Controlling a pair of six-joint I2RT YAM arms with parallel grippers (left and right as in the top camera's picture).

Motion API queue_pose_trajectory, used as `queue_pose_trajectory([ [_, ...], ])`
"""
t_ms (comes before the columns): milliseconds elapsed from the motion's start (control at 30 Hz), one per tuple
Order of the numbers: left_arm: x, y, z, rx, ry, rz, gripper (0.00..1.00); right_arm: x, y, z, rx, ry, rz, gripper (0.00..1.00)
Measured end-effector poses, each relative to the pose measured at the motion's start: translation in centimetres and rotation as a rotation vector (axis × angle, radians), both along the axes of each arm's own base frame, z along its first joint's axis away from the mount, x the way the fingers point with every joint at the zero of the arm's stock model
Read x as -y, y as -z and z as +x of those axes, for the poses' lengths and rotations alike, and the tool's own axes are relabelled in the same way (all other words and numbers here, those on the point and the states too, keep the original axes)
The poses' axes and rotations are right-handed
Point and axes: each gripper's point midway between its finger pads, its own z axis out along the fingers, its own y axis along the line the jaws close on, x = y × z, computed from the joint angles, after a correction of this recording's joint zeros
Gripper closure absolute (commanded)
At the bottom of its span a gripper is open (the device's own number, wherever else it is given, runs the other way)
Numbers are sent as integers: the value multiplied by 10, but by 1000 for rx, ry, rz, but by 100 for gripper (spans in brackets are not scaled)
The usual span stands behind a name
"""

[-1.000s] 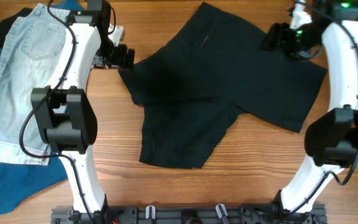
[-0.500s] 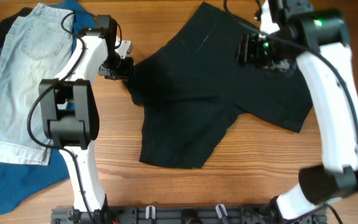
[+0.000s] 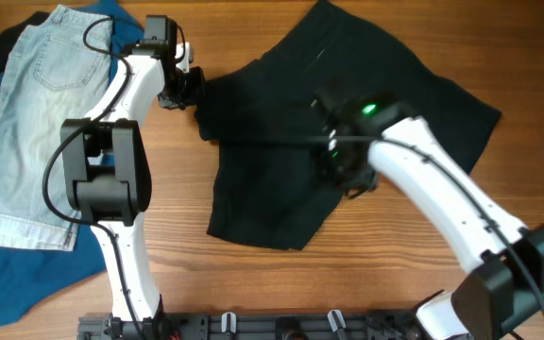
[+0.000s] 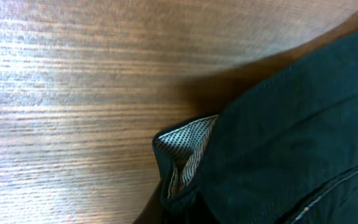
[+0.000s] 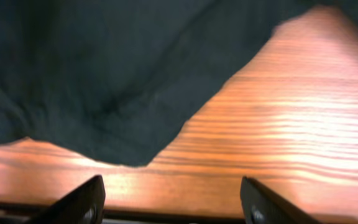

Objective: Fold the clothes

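1. Lying centred, toward the far edge: black shorts (image 3: pixel 272 179).
2. Swung in from the far-right corner to hover above them: right gripper (image 5: pixel 173 198), spread wide, empty.
3. At their far-left corner: left gripper (image 3: pixel 185 88), shut, pinching the fabric.
4. Probably readying the first fold.

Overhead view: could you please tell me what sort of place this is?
Probably a robot lab bench for folding practice: wooden table, black shorts spread out, denim shorts piled aside, left arm and right arm.
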Motion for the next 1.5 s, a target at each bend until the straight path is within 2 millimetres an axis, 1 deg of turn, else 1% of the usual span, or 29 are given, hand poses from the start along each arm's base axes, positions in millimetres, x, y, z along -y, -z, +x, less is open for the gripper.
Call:
queue_pose_trajectory([
  [33,1,-1,2,6,-11,-8,96,-10,15,-3,4,-14,22,30],
  [100,2,-1,3,5,-23,-16,96,-28,37,-8,16,-41,73,30],
  [167,2,-1,3,3,-31,-19,96,-38,56,-20,1,-63,100,30],
  [200,2,-1,2,0,-34,-19,96,-38,64,-30,-26,-65,97,30],
  [267,2,-1,2,-3,-36,-20,96,-31,80,-47,-82,-52,76,31],
  [300,2,-1,1,-4,-36,-20,96,-28,86,-52,-100,-44,72,33],
  [367,2,-1,1,-4,-36,-20,96,-28,97,-60,-121,-35,89,34],
  [433,2,-1,1,-4,-36,-20,96,-32,104,-61,-120,-37,122,37],
  [533,2,-1,1,-5,-36,-20,96,-37,114,-63,-119,-40,162,51],
  [567,2,-1,1,-4,-36,-20,96,-39,117,-63,-117,-45,173,65],
  [600,2,-1,1,-5,-36,-20,96,-39,119,-63,-118,-43,173,85],
  [633,2,-1,1,-7,-36,-20,96,-40,120,-62,-120,-42,173,96],
  [667,2,-1,1,-7,-36,-20,96,-40,122,-62,-122,-41,170,96],
  [733,1,0,-1,-14,-38,-18,96,-37,122,-65,-138,-23,159,96],
  [800,-2,1,-4,-32,-55,-9,96,-28,122,-71,-176,4,133,96],
  [867,-10,1,-8,-54,-86,3,96,-12,118,-75,-221,55,108,96],
  [933,-23,-8,-10,-57,-125,6,96,8,104,-69,-223,110,119,96],
  [1000,-37,-23,-12,-47,-157,11,96,23,92,-67,-222,143,127,96],
  [1033,-48,-39,-14,-31,-179,14,96,36,81,-66,-233,174,130,96],
  [1100,-60,-62,-18,-7,-208,16,96,51,68,-59,-230,202,141,96],
  [1133,-67,-76,-23,1,-224,17,96,57,61,-54,-223,207,148,96],
  [1167,-70,-87,-28,4,-234,17,96,61,57,-48,-209,207,157,96],
  [1233,-75,-100,-38,-5,-249,27,96,73,47,-33,-170,203,178,96],
  [1267,-77,-103,-44,-18,-254,41,96,76,45,-29,-156,203,183,96],
  [1333,-80,-99,-60,-83,-260,71,96,83,41,-20,-129,202,193,96],
  [1367,-82,-97,-66,-106,-263,83,96,86,39,-20,-128,202,194,96],
  [1400,-84,-96,-71,-126,-268,98,96,88,38,-24,-144,196,192,95],
  [1433,-86,-95,-73,-137,-271,111,96,90,37,-33,-180,189,180,95],
  [1500,-90,-94,-78,-154,-276,137,96,95,37,-40,-207,185,153,95],
])
